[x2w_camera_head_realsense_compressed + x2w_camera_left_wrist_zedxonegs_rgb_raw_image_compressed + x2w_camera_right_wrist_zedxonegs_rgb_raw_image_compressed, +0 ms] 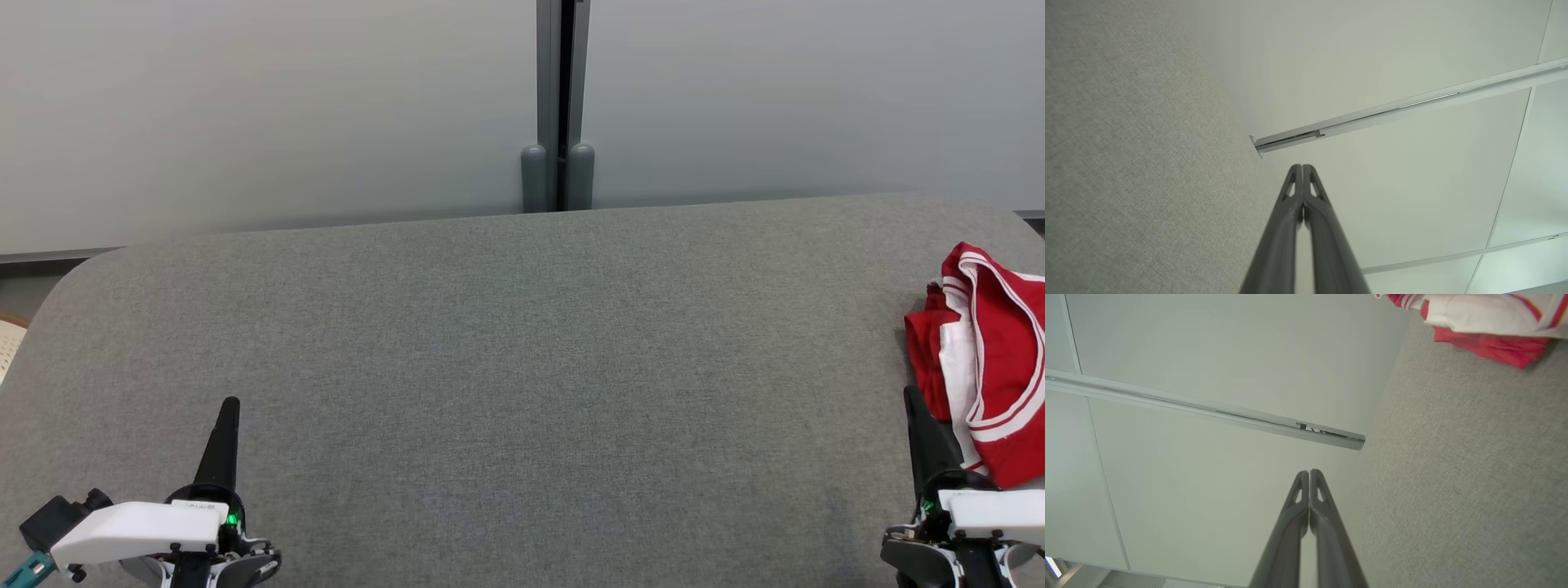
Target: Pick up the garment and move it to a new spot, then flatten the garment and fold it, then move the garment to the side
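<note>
A crumpled red garment (992,359) with white trim lies at the far right edge of the grey fabric table (522,367); the right wrist view catches it at the top right, garment (1478,322). My right gripper (909,394) is shut and empty at the lower right, its tip just left of the garment's near edge. In its own wrist view the right gripper (1309,472) has both fingers pressed together. My left gripper (231,403) rests shut and empty at the lower left, far from the garment; the left gripper (1302,166) shows closed tips.
A pale wall with a grey vertical post (558,106) stands behind the table's far edge. The table's corners are rounded. A pale object (10,339) peeks in past the table's left edge.
</note>
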